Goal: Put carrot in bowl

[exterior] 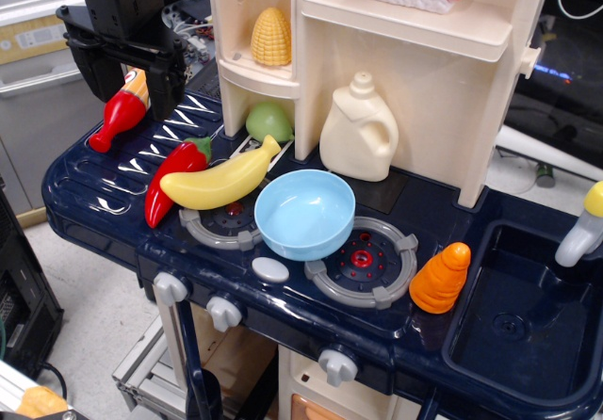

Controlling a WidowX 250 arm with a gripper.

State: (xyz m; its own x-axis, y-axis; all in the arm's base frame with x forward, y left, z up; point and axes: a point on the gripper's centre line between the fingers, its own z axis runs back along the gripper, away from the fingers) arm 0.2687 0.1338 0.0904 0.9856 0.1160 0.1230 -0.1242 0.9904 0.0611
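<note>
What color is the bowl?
The bowl is light blue, plain with no pattern; it shows clearly in the only camera view.

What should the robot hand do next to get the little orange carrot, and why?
Probably swing across toward the carrot. The gripper hangs at the far left above the ketchup bottle, holding nothing, while the carrot stands at the other end, between the right burner and the sink. The blue bowl waits empty in between.

One carrot (pixel 441 278), one bowl (pixel 304 214), one banana (pixel 221 182), two burners (pixel 362 262).
</note>
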